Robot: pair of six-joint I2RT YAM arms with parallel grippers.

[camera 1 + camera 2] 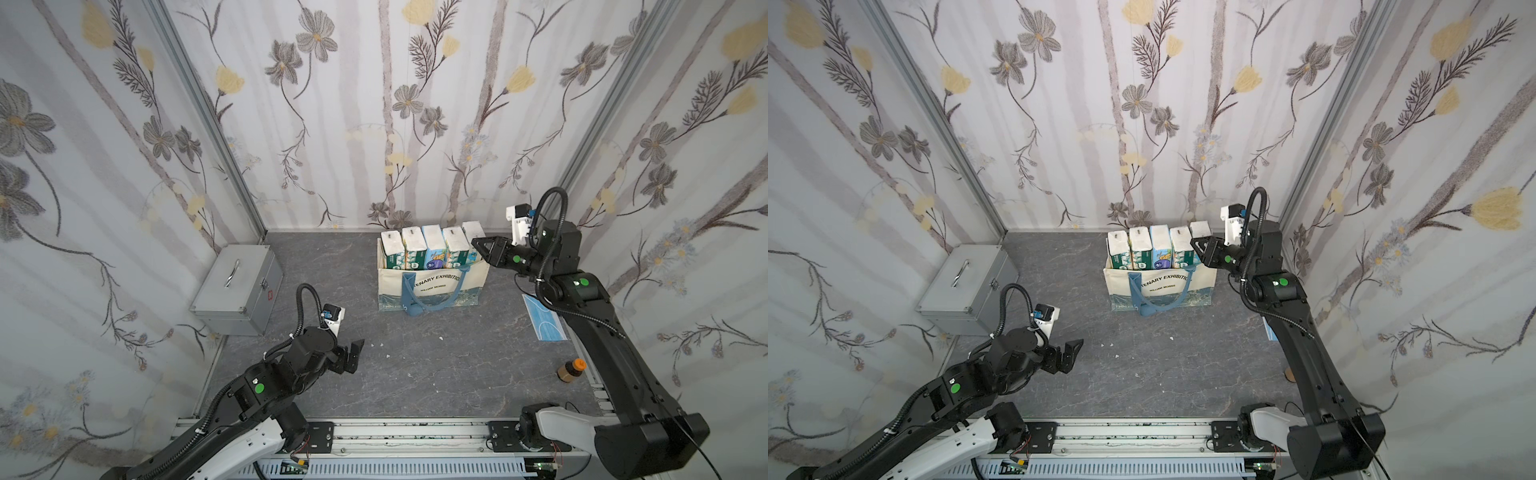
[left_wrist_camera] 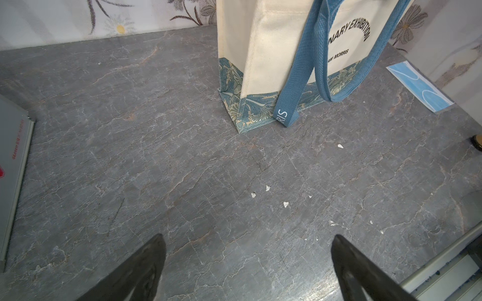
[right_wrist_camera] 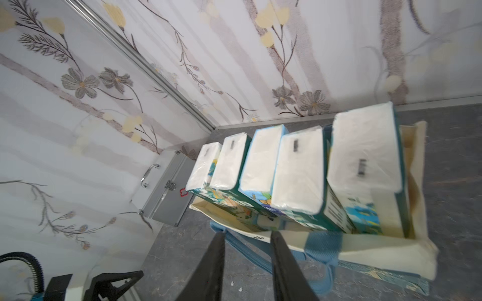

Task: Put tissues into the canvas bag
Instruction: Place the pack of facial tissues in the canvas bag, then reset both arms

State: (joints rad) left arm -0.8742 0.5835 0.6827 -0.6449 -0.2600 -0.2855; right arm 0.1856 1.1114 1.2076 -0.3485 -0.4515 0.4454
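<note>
The canvas bag (image 1: 469, 278) (image 1: 1200, 282) stands upright near the back wall, cream with blue handles hanging down its front. Several tissues packs (image 1: 434, 239) (image 1: 1160, 241) stand on end in a row inside it, their white tops rising above the rim. My right gripper (image 1: 481, 249) (image 1: 1198, 249) hovers at the bag's right end beside the last pack (image 3: 362, 156). Its jaws (image 3: 247, 234) are parted with nothing between them. My left gripper (image 1: 356, 353) (image 2: 248, 237) hangs wide open and empty over bare table, front left of the bag (image 2: 273, 39).
A grey metal case (image 1: 237, 286) with a handle sits at the back left. A flat blue face mask (image 1: 544, 318) lies right of the bag, under the right arm. A small brown bottle (image 1: 571, 369) with an orange cap stands near the right edge. White scraps (image 2: 285, 204) dot the table.
</note>
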